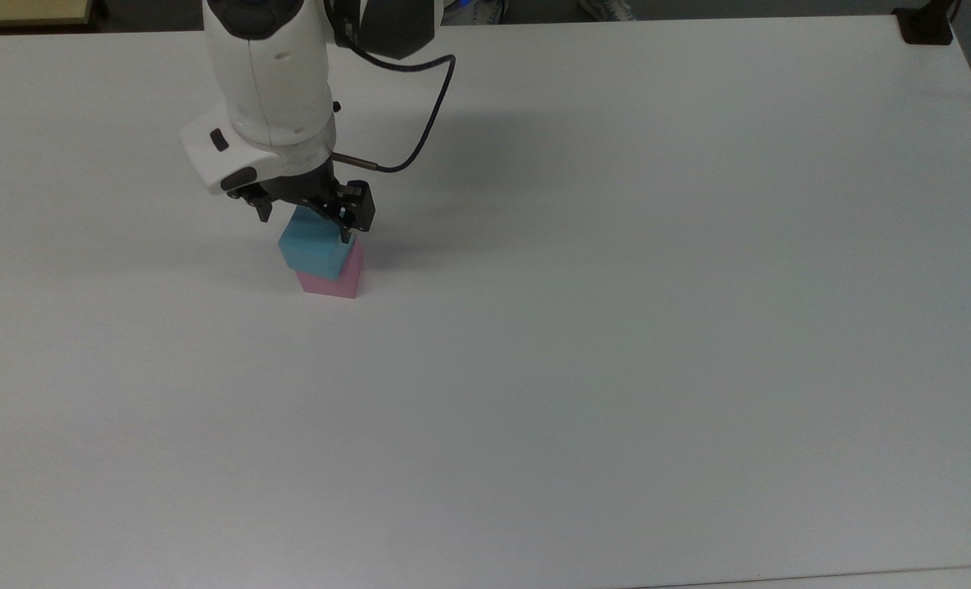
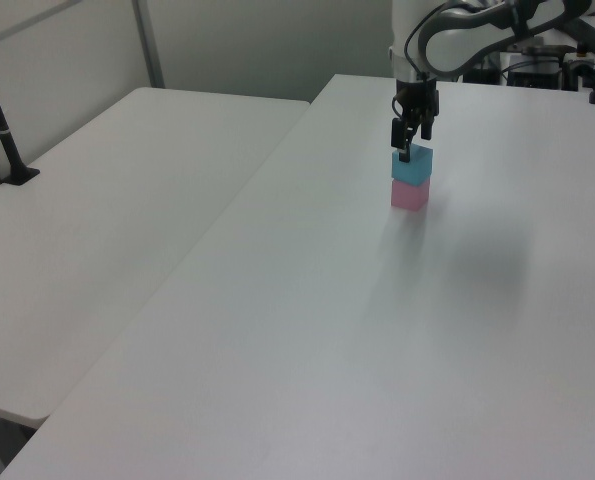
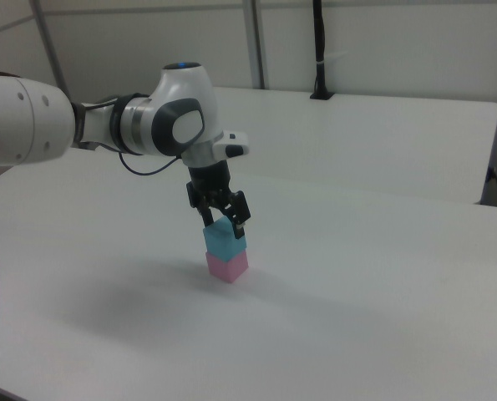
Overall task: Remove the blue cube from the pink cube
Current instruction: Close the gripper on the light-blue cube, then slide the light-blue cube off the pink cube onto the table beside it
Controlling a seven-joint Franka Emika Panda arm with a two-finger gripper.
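That blue cube [image 1: 315, 245] looks light and rigid, and the gripper [image 1: 305, 222] sits spread open around its top, gripping nothing, ready to pinch two opposite flat sides above the pink cube [image 1: 334, 278].

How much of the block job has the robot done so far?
Done: the gripper is down over the stack, open, one finger on each side of the blue cube. In hand: nothing is squeezed yet. Left: shut on the blue cube and lift it off the pink cube, which it sits on.
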